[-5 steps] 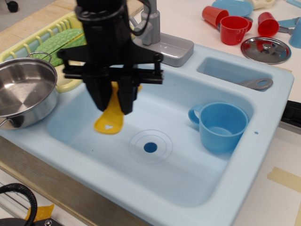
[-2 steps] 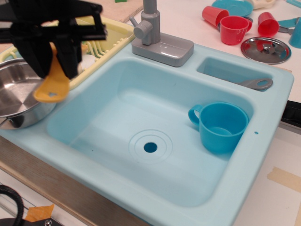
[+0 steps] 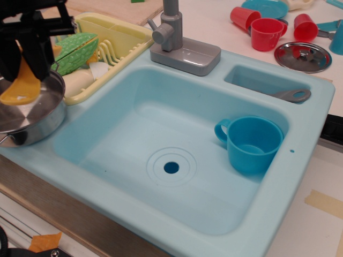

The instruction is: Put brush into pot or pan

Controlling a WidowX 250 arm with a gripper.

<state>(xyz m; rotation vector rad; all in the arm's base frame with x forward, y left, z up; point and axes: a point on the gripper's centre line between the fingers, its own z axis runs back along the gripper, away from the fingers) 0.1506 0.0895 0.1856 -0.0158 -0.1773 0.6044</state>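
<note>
With my gripper (image 3: pixel 24 67) clamped on the brush (image 3: pixel 19 88), which hangs handle-down over the pot (image 3: pixel 32 115) at the sink's left edge, I'd lower slightly, stay centred, then release it inside.
</note>
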